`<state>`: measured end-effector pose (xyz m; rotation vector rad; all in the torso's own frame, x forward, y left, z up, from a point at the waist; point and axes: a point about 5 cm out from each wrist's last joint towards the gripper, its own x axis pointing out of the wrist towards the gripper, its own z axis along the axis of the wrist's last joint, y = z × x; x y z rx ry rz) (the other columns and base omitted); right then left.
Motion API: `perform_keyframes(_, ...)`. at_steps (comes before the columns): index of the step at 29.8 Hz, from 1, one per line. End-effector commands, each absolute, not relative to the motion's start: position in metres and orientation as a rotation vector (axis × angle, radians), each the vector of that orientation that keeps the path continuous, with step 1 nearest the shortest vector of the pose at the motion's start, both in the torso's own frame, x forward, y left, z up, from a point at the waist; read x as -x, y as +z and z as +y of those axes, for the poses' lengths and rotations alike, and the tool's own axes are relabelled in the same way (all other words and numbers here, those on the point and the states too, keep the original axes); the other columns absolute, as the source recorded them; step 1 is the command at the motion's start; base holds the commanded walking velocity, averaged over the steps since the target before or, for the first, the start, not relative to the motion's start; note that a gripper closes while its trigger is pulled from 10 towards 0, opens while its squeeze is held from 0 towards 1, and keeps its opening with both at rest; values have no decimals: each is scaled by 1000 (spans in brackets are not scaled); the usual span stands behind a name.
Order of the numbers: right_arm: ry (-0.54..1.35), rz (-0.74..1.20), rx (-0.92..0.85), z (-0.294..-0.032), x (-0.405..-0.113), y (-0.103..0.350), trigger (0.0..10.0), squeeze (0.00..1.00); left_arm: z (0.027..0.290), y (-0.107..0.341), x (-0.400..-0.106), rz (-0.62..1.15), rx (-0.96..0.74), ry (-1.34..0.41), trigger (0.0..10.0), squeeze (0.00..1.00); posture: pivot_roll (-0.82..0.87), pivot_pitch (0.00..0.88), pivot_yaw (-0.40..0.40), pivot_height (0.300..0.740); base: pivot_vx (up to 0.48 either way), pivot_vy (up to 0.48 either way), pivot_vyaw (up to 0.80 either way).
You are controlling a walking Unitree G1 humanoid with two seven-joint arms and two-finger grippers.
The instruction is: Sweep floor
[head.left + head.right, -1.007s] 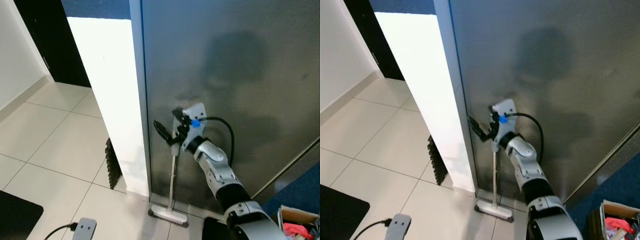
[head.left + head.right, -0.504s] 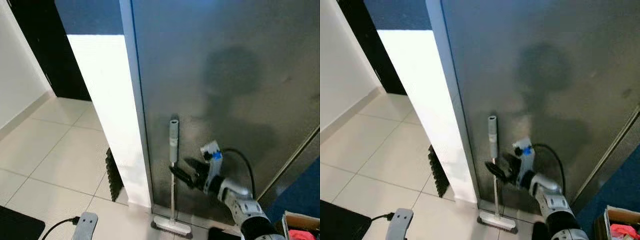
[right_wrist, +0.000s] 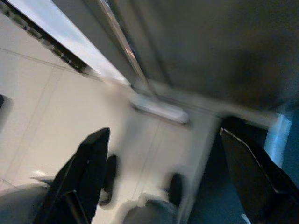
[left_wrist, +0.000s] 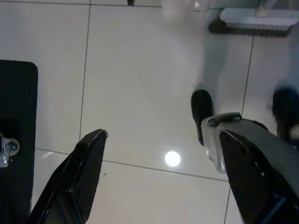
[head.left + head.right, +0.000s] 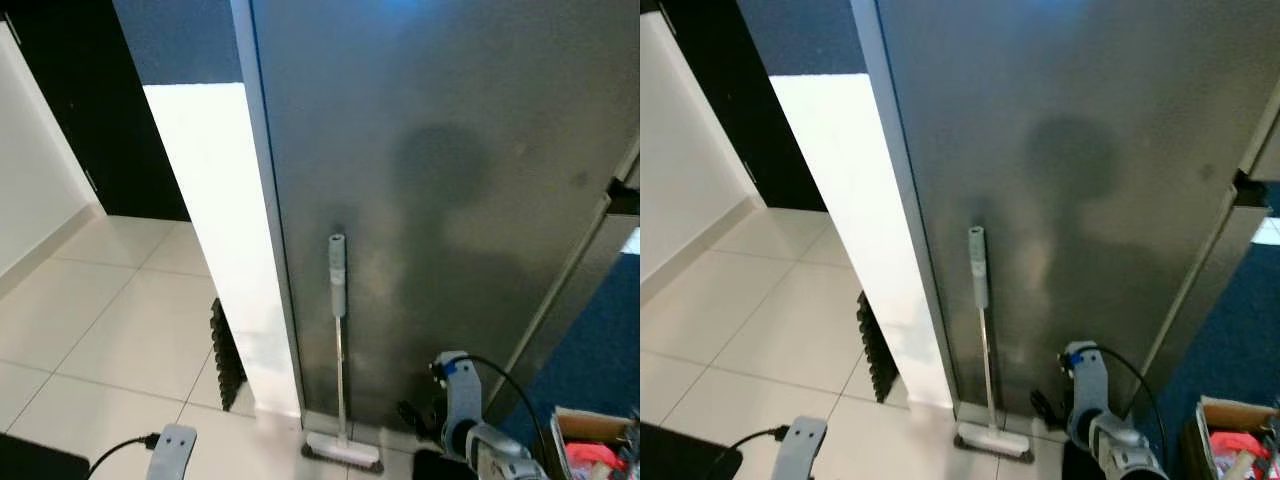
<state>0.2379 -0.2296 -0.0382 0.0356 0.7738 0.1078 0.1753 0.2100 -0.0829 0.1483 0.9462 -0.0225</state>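
Slim grey broom w/ metal shaft and flat white brush head (image 5: 338,350) stands upright, leaning vs the dark brushed-steel fridge side (image 5: 450,180), head on glossy pale floor tiles (image 5: 110,340) — parked, nothing gripping it. Right gripper (image 3: 163,154) low, just beside the broom, fingers spread, empty. Left gripper (image 4: 163,172) hangs idle over tiles, also spread.

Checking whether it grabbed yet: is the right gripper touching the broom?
Apart. The left eye view shows the right gripper low, beside the broom, with grey wall between them.
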Motion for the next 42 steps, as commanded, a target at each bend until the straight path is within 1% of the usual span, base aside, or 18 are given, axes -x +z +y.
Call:
perform_keyframes(1, 54, 817, -6, -234, -232, -43, 10000, 0, 211, -87, -166, 988, -160, -28, 10000, 0, -77, 0, 61, 740, -292, 0, -431)
perform_keyframes(7, 18, 869, 28, -234, -219, -53, 10000, 0, 210, -88, -165, 990, -156, -29, 10000, 0, -74, 0, 58, 740, -266, 0, -710)
perform_keyframes(14, -40, 919, 58, -238, -208, -60, 10000, 0, 208, -89, -164, 993, -157, -33, 10000, 0, -76, 0, 60, 740, 0, 0, -800)
perform_keyframes(22, -182, 999, 108, -251, -185, -71, 10000, 0, 202, -89, -166, 981, -184, -57, 10000, 0, -85, 0, 61, 740, 0, 0, -800)
perform_keyframes(27, -190, 1003, 111, -251, -184, -71, 10000, 0, 201, -89, -167, 980, -184, -60, 10000, 0, -89, 0, 63, 740, 0, 0, -800)
perform_keyframes(30, -185, 998, 64, -247, -183, -73, 10000, 0, 199, -89, -167, 984, -191, -72, 10000, 0, -101, 0, 71, 740, 0, 0, -800)
perform_keyframes(42, -169, 1007, 33, -242, -178, -76, 10000, 0, 194, -90, -168, 996, -181, -69, 10000, 0, -99, 0, 70, 740, 0, 0, -800)
